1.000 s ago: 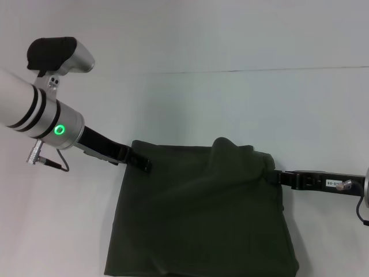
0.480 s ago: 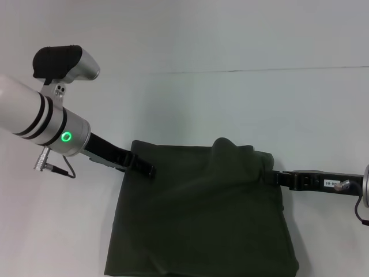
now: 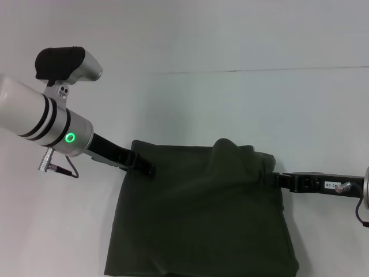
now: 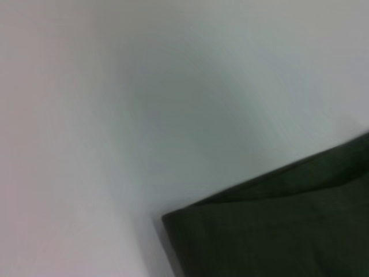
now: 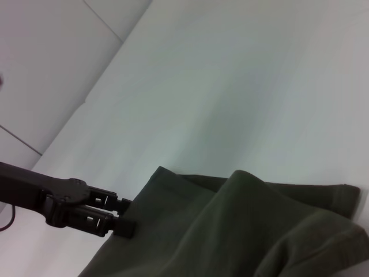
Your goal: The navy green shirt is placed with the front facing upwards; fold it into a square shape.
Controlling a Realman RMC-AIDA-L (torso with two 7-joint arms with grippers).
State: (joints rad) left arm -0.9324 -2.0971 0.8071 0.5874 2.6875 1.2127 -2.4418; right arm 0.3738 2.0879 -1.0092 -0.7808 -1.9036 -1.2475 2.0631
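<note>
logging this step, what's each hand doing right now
Left hand: at the far left corner of the navy green shirt; open or closed cannot be told.
Right hand: at the shirt's far right edge; grip cannot be told.

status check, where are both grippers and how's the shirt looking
Left gripper at shirt's far left corner, right gripper at its right edge. Navy green shirt folded roughly square, bump near far right corner. Nothing in the way.
</note>
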